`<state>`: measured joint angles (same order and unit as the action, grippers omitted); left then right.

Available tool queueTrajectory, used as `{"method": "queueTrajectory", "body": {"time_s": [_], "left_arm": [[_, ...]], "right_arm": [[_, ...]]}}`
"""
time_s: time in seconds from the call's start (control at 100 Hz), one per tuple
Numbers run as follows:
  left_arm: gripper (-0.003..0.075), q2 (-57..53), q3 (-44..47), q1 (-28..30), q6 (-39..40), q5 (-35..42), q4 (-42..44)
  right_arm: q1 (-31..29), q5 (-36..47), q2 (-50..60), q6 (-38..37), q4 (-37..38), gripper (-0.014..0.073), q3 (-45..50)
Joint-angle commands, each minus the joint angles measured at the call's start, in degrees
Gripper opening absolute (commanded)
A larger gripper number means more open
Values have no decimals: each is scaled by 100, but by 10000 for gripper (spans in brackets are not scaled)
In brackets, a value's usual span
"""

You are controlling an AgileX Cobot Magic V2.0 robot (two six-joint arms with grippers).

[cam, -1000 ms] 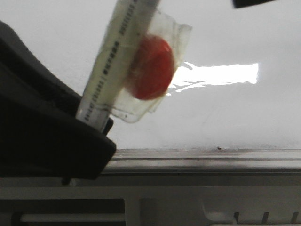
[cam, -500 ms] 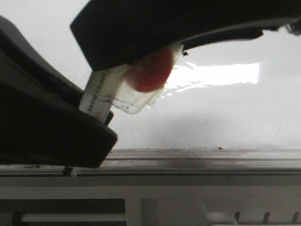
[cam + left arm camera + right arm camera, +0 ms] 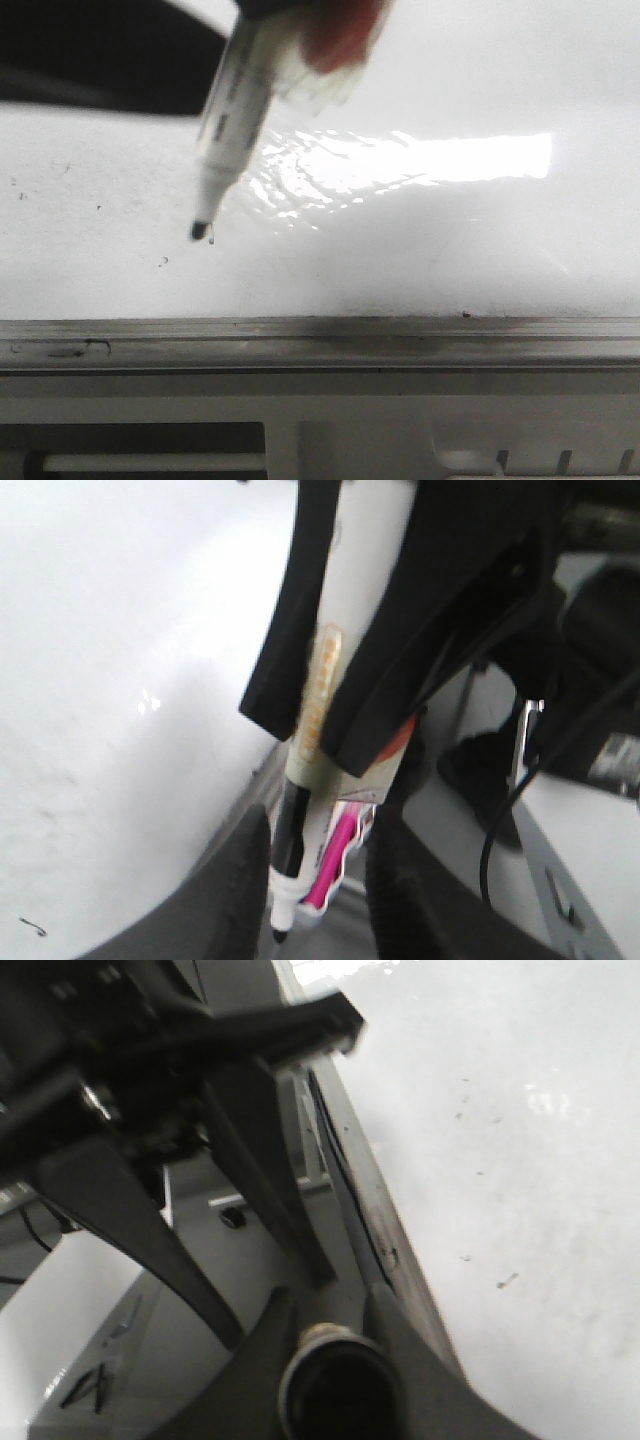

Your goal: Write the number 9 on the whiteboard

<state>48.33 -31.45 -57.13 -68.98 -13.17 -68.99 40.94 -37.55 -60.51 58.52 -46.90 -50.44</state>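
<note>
A white marker (image 3: 232, 110) hangs tilted over the whiteboard (image 3: 450, 260), its bare black tip (image 3: 200, 230) just above the surface. Whatever holds it is cut off at the top of the front view. In the left wrist view my right gripper (image 3: 305, 745) is shut on the marker (image 3: 310, 700). The tip (image 3: 278, 935) lies between the spread fingers of my open left gripper (image 3: 320, 820), touching neither. My right gripper (image 3: 330, 1295) shows the marker's round dark end (image 3: 340, 1390) in its jaws. No number 9 is in view; only small specks mark the whiteboard (image 3: 520, 1110).
A grey edge rail (image 3: 400, 335) bounds the board at the front, with white robot housing (image 3: 350, 440) below. A red disc in clear tape (image 3: 340, 25) sticks to the marker. A blurred black arm part (image 3: 100, 60) fills the upper left. Cables and hardware (image 3: 560, 710) crowd the board's near side.
The black gripper at the lower left of the front view has left that spot. The arm that covered the top is gone. The marker has risen and its tip now shows.
</note>
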Motion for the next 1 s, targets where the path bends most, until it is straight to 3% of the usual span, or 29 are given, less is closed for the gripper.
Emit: {"method": "queueTrajectory", "body": {"time_s": [0.0,0.15,0.26,0.38,0.51,0.76,0.83,0.99], "left_arm": [[319,-452,-197,-33,-11,401,-404],[314,-1176,-76,-33,-11,1064,-730],[314,-1503,166,-33,-11,1526,-1048],[314,-1697,409,-33,-11,1691,-1402],[314,-1752,506,-33,-11,1747,-1565],[314,-1752,506,-33,-11,1816,-1565],[314,-1752,506,-33,-11,1816,-1565],[314,-1752,506,-33,-11,1826,-1565]], "right_arm": [[-40,-751,68,-1294,1378,-62,-868],[-18,-2907,-104,-2832,3193,-62,-2058],[140,-3001,82,-3342,4097,-37,-2326],[441,-1478,784,-3898,4538,-37,-1927],[729,744,1773,-3933,4731,-37,-607],[441,4768,2366,-3896,4858,-37,1965],[230,5418,2199,-3897,4858,-37,2273],[-111,5765,1698,-3897,4830,-37,2330]]}}
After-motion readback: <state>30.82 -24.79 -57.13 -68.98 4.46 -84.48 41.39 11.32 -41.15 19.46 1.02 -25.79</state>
